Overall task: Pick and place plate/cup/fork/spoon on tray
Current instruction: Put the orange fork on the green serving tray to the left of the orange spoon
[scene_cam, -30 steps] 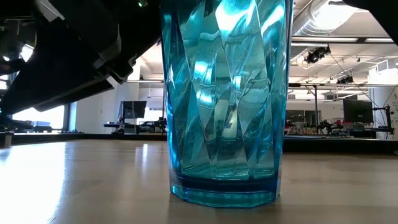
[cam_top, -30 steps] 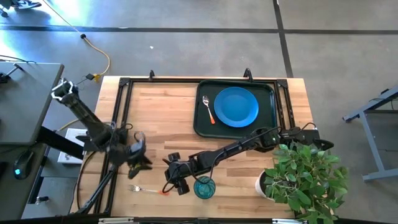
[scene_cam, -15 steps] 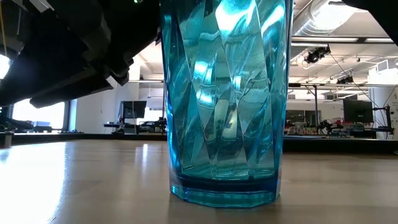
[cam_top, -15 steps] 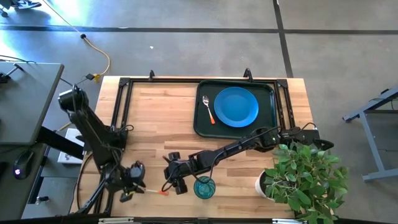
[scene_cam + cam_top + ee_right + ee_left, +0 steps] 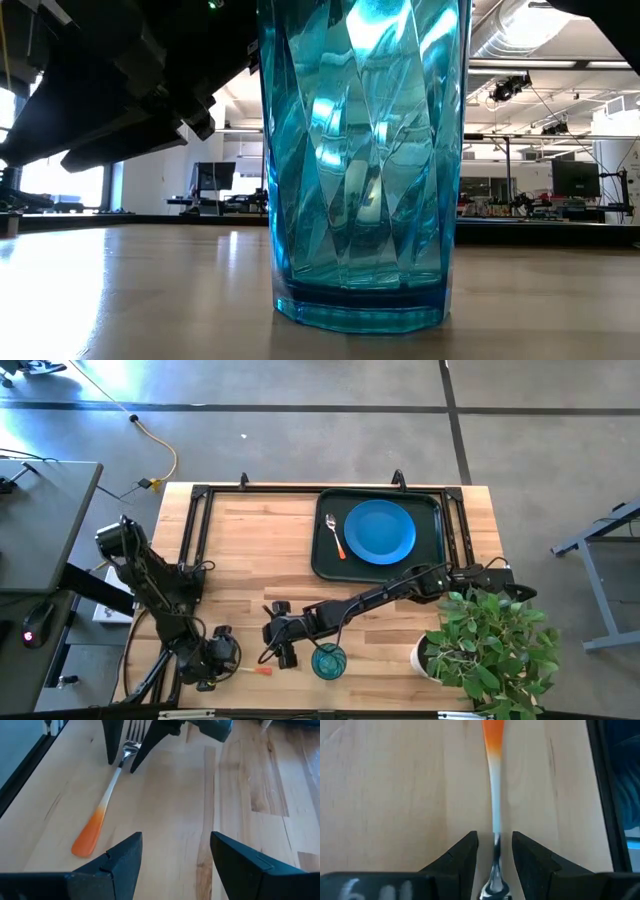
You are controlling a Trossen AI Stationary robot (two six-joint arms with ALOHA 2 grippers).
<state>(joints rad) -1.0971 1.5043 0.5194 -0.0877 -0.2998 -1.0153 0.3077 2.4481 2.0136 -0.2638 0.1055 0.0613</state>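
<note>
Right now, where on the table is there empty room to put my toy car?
The biggest bare patch of the table lies between the tray and the black frame rail. The front edge is crowded: the left gripper, open around the fork, the open right gripper, the cup and the potted plant.

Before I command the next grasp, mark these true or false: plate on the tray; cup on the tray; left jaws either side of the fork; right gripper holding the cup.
1. The plate sits on the tray. True.
2. The cup is on the tray. False: it stands on the table, near the front edge.
3. The left gripper has its jaws either side of the fork. True: they straddle its metal neck, not closed on it.
4. The right gripper holds the cup. False: its jaws are open and empty, beside the cup.
</note>
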